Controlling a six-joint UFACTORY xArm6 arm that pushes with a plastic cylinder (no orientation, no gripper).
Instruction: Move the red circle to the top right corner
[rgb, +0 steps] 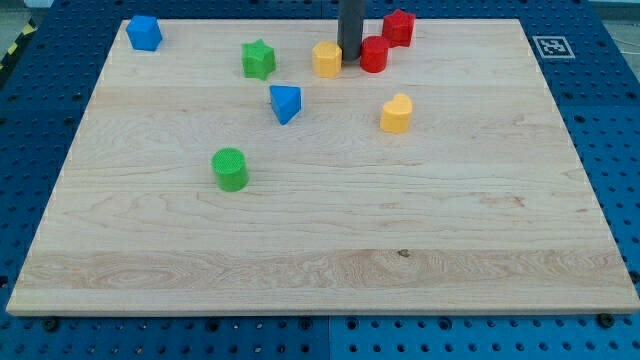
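The red circle block (374, 54) stands near the view's top, a little right of the middle of the board. My tip (350, 56) is the lower end of the dark rod, just left of the red circle and touching or almost touching it. A yellow hexagon-like block (327, 59) sits just left of the tip. A second red block (399, 27), angular in shape, stands up and to the right of the red circle, close to it.
A wooden board (480, 220) lies on a blue pegboard table. On it are a blue block (144, 33) at top left, a green star (258, 59), a blue triangle-like block (285, 103), a yellow heart-like block (396, 114) and a green cylinder (230, 168). A marker tag (552, 46) is at the top right.
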